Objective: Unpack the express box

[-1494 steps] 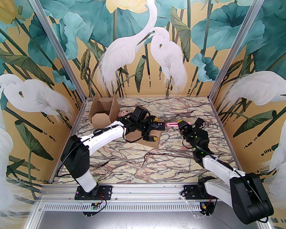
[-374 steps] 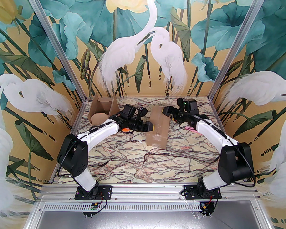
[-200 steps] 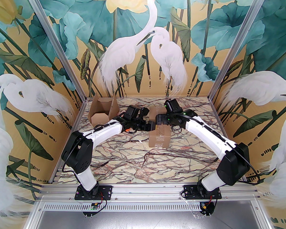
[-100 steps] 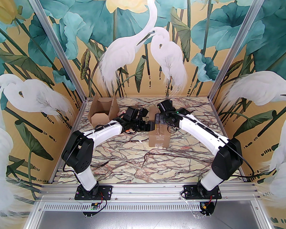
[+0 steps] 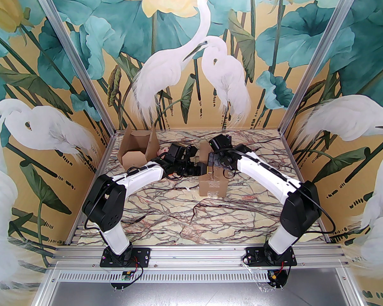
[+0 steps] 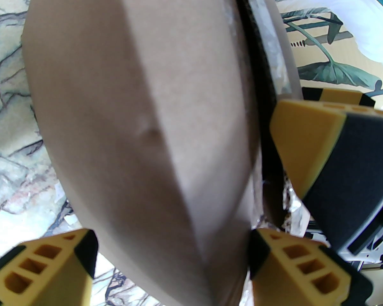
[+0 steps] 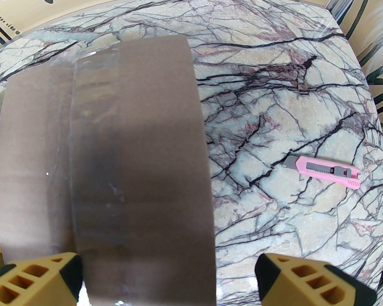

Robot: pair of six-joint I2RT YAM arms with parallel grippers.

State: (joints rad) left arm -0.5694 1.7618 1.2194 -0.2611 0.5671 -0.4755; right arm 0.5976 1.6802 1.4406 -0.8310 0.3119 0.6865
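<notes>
Cardboard box point(image 5: 212, 186), taped along its top, stands on the marble surface point(image 5: 166, 215). The left end effector point(image 6: 170, 244) clamps one edge of the box between its fingers. The right end effector point(image 7: 169, 260) hovers above the taped top, spread wide. A pink utility knife point(image 7: 325, 171) lies ahead and right of it, apart from the box.

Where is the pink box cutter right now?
In the right wrist view the pink box cutter lies flat on the marble table, apart from the taped cardboard box, toward that picture's right side.
</notes>
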